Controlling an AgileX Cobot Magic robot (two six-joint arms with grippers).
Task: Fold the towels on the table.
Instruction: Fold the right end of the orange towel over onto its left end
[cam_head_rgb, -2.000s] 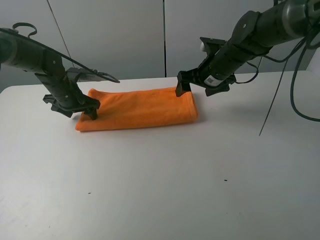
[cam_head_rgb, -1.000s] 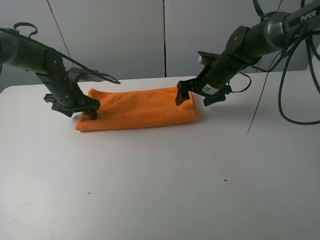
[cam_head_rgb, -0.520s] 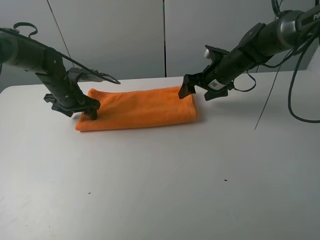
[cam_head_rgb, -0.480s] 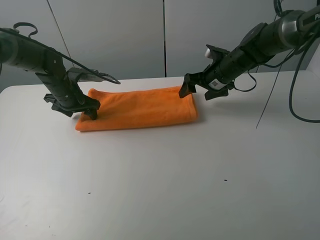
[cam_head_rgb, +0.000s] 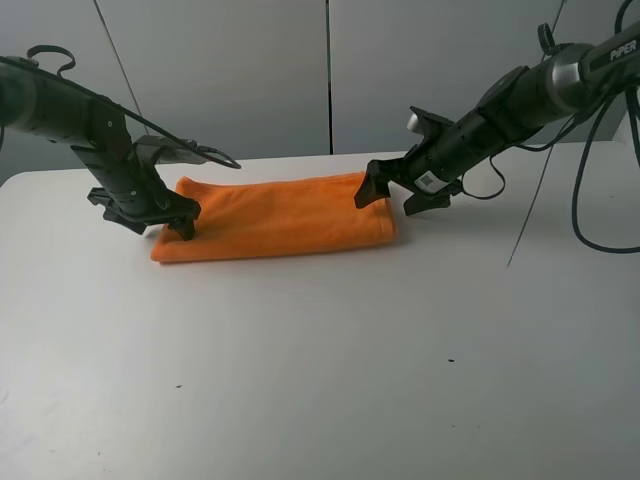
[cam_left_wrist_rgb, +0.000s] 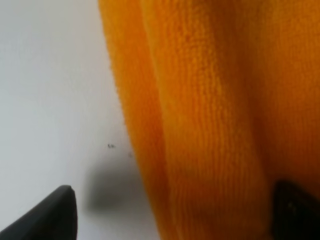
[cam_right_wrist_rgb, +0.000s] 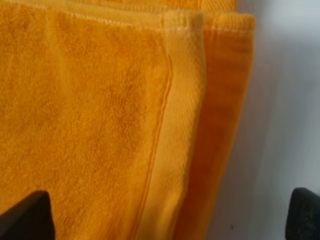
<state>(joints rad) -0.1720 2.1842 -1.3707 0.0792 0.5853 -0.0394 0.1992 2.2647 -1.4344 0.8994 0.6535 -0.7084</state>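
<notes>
Right gripper (cam_head_rgb: 391, 196) dips lower, left gripper (cam_head_rgb: 160, 222) unmoved; both gape open over the ends of the towel (cam_head_rgb: 280, 215) between them, seemingly folded lengthwise on the worktop (cam_head_rgb: 330, 350); crosswise folds likely remain.

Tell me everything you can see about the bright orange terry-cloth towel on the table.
The bright orange terry-cloth towel lies flat on the white table, folded into a long strip running left to right. Its pile looks soft and fuzzy; the right wrist view shows two stacked layers, with a smoother woven band beside the hemmed end. The open left gripper straddles its left end and the open right gripper its right end; contact is hard to judge.
</notes>
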